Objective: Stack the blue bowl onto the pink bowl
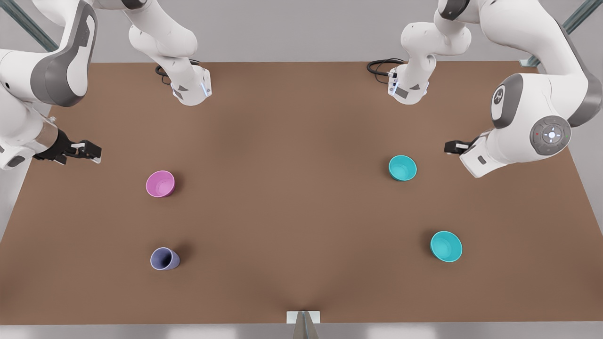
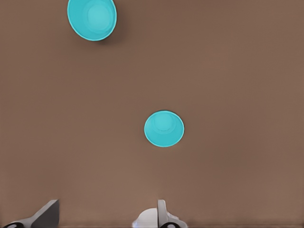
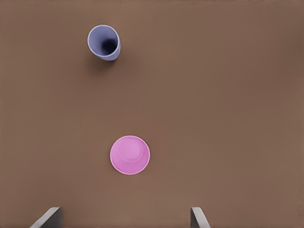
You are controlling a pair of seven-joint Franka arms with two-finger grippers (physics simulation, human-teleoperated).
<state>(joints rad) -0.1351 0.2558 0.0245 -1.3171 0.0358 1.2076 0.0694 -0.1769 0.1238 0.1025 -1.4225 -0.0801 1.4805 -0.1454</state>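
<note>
The blue bowl point(image 1: 403, 168) point(image 2: 164, 128) stands upright on the brown table, toward the front view's right. The pink bowl point(image 1: 160, 183) point(image 3: 129, 155) stands upright toward the front view's left, far from it. My left gripper point(image 1: 451, 147) point(image 2: 107, 216) hovers open a little to the right of the blue bowl in the front view, with nothing between its fingers. Over the table's left edge in the front view, up and left of the pink bowl, my right gripper point(image 1: 89, 151) point(image 3: 124, 217) is also open and holds nothing.
A slightly wider turquoise bowl point(image 1: 446, 246) point(image 2: 91, 18) sits nearer the table's front on the right. A lavender-blue cup point(image 1: 165, 258) point(image 3: 104, 42) stands in front of the pink bowl. Both arm bases point(image 1: 191, 87) point(image 1: 407, 87) with cables stand at the back edge.
</note>
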